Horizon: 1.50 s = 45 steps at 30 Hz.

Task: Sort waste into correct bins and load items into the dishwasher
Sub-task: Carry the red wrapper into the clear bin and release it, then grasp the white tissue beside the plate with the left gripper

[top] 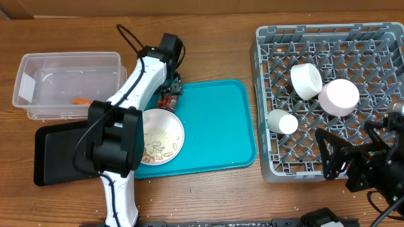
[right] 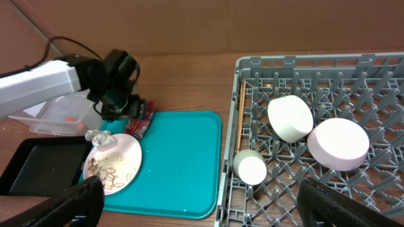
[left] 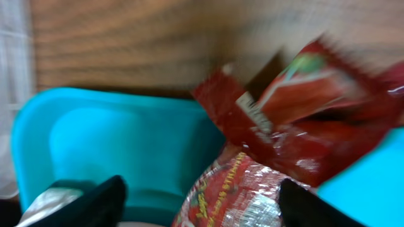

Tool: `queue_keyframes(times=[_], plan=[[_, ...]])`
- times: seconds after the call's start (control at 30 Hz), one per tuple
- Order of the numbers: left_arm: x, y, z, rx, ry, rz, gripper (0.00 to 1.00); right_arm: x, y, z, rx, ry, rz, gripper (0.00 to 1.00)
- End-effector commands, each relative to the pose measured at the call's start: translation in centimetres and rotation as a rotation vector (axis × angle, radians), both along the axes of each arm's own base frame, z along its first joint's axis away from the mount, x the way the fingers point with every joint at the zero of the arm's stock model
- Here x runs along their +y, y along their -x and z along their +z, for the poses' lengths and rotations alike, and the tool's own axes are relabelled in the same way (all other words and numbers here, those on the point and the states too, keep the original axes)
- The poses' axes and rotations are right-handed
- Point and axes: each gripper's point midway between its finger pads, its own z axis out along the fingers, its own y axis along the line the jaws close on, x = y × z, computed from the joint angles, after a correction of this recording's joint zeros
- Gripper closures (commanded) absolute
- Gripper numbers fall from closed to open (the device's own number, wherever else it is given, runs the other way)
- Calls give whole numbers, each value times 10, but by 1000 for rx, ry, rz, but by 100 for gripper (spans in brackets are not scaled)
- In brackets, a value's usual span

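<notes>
The red wrapper (left: 297,120) fills the left wrist view, crumpled at the far corner of the teal tray (left: 113,145), close to the bare table (left: 126,38). The left tool (left: 202,202) straddles it with fingers spread wide, not yet closed, probably lining up to lift this waste toward the clear bin (top: 69,63) nearby. The right tool (right: 205,198) hangs wide open and empty beside the rack (right: 379,69), which holds white bowls (right: 290,116) and a cup (right: 250,169). The soiled plate (top: 161,135) waits on the tray.
</notes>
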Motion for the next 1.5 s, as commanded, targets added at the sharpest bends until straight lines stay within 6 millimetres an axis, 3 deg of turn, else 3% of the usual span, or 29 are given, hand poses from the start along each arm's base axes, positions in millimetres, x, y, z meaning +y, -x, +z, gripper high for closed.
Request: queue_keyframes(times=[0.0,0.07,0.1,0.23,0.43,0.57,0.67,0.8,0.87,0.9,1.0,1.07,1.3,1.47], plan=[[-8,14,-21,91,34,-48,34,-1,0,2,-9,0,-4,0],[-8,20,-19,114,37,-49,65,-1,0,2,-9,0,-4,0],[-7,20,-15,112,38,-48,73,-1,0,2,-9,0,-4,0],[-9,10,20,54,47,-41,87,-1,0,2,-9,0,-4,0],[7,-9,110,-166,60,110,91,-1,0,2,-9,0,-4,0],[49,-7,160,-296,101,324,90,-1,0,2,-9,0,-4,0],[90,-2,173,-334,109,472,94,-1,0,2,-9,0,-4,0],[139,10,163,-296,106,668,90,-1,0,2,-9,0,-4,0],[151,14,155,-268,111,709,84,-1,0,2,-9,0,-4,0],[155,15,151,-253,116,720,78,-1,0,2,-9,0,-4,0],[161,18,151,-237,125,694,50,-1,0,2,-9,0,-4,0],[161,18,159,-247,122,653,41,-1,0,2,-9,0,-4,0],[140,21,199,-314,122,533,39,-1,0,2,-9,0,-4,0],[103,29,191,-259,49,419,39,-1,0,2,-9,0,-4,0]])
